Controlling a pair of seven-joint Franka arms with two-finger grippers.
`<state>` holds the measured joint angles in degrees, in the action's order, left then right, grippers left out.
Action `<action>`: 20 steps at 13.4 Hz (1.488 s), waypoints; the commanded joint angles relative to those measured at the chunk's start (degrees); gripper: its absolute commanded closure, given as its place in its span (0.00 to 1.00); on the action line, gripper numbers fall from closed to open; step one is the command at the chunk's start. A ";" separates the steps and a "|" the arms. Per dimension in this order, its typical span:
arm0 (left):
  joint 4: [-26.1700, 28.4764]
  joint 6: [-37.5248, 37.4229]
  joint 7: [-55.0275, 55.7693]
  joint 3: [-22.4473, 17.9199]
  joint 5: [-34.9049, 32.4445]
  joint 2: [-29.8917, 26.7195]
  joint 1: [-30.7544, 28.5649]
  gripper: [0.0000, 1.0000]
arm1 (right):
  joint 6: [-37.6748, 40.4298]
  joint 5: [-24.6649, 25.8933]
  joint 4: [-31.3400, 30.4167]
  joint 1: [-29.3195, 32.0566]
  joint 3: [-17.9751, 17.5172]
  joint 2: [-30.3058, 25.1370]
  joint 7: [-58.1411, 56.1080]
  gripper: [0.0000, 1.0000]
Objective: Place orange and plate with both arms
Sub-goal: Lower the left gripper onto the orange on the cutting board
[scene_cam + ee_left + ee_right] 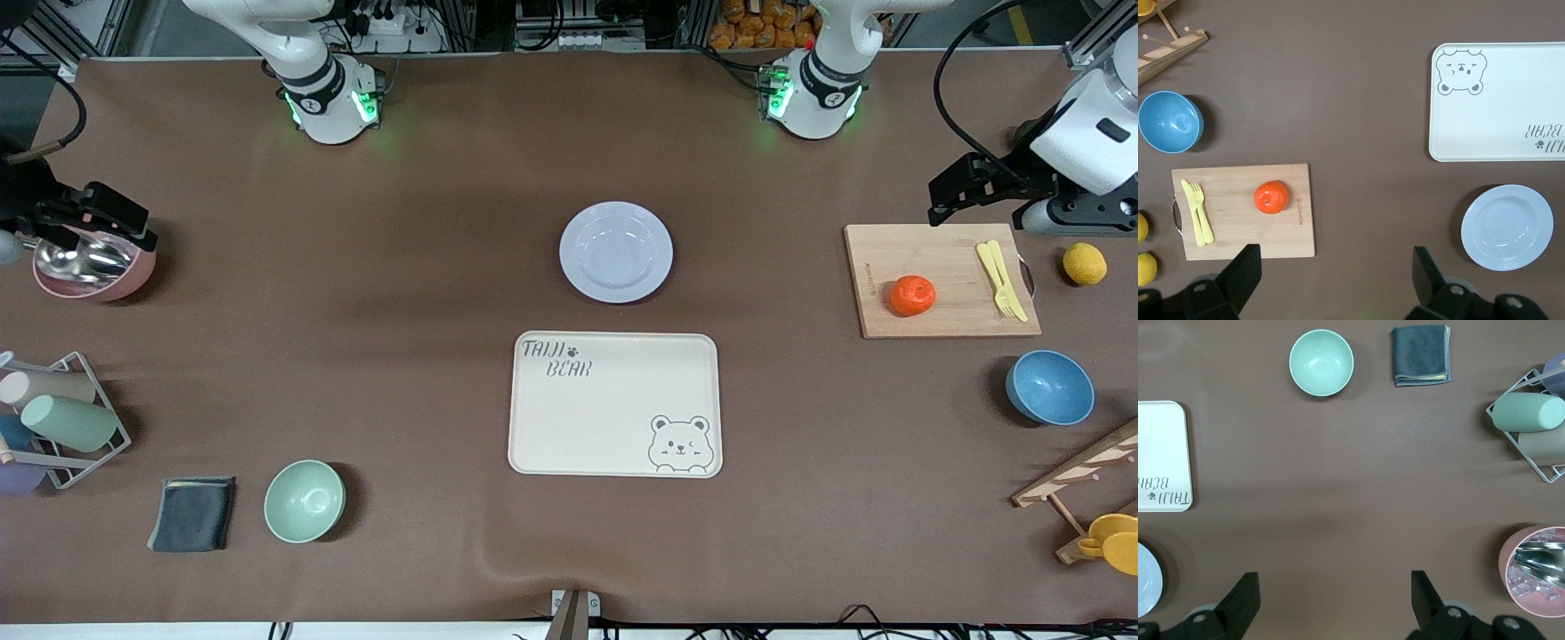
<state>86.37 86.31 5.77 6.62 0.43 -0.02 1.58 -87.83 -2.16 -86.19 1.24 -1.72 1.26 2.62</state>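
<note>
The orange [913, 295] [1271, 197] lies on a wooden cutting board [942, 281] toward the left arm's end of the table. The pale lavender plate [615, 252] [1507, 227] [1146, 580] sits mid-table, farther from the front camera than the cream tray [615, 404]. My left gripper [956, 191] [1337, 257] hangs open and empty over the table by the board's edge. Over the pink bowl [93, 267] at the right arm's end, my right gripper [124, 218] [1335, 583] is open and holds nothing.
A yellow fork and knife [1001, 279] lie on the board; a lemon [1085, 263] and a blue bowl [1050, 388] sit beside it. A mint bowl [304, 500], a dark cloth [193, 513] and a wire rack of cups [62, 418] stand toward the right arm's end.
</note>
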 commanded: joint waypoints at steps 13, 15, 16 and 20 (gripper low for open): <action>3.26 0.43 -0.14 -0.21 -0.78 7.04 -3.86 0.00 | 1.70 -0.66 0.85 -0.01 0.14 1.91 0.02 0.00; 7.30 3.84 -0.14 -0.21 -0.96 8.19 -3.95 0.00 | 1.52 -1.01 1.11 0.16 -0.03 3.48 -0.16 0.00; 10.28 6.56 -0.14 -0.21 -1.04 8.10 -4.82 0.00 | 0.82 -1.10 1.20 0.25 -0.04 3.75 -0.16 0.00; 19.78 13.96 -0.49 -0.29 -1.31 8.54 -8.25 0.00 | 0.11 -1.01 1.02 -0.45 -0.04 4.19 0.98 0.00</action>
<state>101.62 97.41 5.82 6.12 0.38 9.78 -4.99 -88.29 -2.52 -86.18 1.20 -1.70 4.79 2.66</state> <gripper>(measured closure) 0.000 0.000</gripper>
